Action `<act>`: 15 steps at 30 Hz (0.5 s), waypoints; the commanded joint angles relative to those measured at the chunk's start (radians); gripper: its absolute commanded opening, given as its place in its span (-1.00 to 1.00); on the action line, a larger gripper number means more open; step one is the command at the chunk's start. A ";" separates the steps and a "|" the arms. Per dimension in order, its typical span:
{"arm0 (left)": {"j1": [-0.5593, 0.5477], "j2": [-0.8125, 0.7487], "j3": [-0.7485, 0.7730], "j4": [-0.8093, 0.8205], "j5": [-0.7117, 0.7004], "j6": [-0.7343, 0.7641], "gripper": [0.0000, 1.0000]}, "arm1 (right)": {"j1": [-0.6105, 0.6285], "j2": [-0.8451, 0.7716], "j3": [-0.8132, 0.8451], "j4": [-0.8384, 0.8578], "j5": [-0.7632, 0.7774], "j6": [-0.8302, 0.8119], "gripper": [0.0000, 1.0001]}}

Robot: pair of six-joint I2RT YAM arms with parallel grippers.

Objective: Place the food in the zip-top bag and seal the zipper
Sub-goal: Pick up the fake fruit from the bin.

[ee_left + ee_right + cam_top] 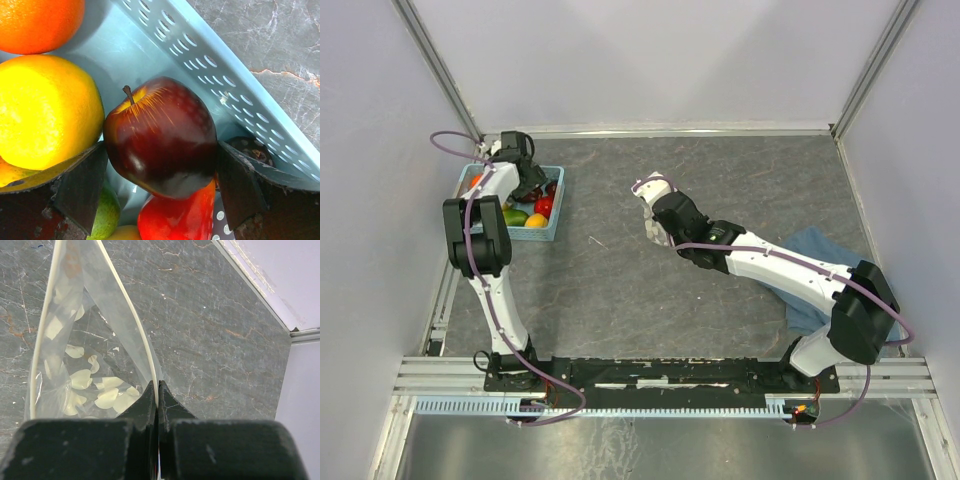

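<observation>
Robot lab test cell, not a home or kitchen. Grey stone-pattern tabletop (620, 290) boxed in by plain pale walls (650, 60) on the far, left and right edges, with aluminium posts (432, 60) at the far corners. Two white-and-black arms (770, 265) are bolted to an extrusion rail frame (430, 372) along the near edge, slotted cable duct (450, 405) below it, purple cables (450, 135) looped loose. Props only: toy fruit (542, 207) in a perforated basket (556, 215) at the far-left corner, blue cloth (815, 248) by the right edge.
</observation>
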 commanded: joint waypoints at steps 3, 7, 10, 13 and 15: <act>0.004 0.023 0.034 0.049 -0.043 -0.022 0.83 | -0.004 0.005 0.007 0.033 -0.007 -0.008 -0.97; 0.005 0.014 -0.002 0.094 -0.063 -0.045 0.85 | -0.004 0.008 0.007 0.032 -0.011 -0.012 -0.97; 0.004 -0.012 -0.057 0.161 -0.069 -0.064 0.87 | -0.004 0.012 0.005 0.030 -0.016 -0.016 -0.97; 0.005 -0.040 -0.108 0.237 -0.075 -0.076 0.88 | -0.004 0.015 0.006 0.029 -0.020 -0.019 -0.97; 0.005 -0.055 -0.138 0.279 -0.087 -0.075 0.89 | -0.004 0.016 0.006 0.029 -0.022 -0.022 -0.97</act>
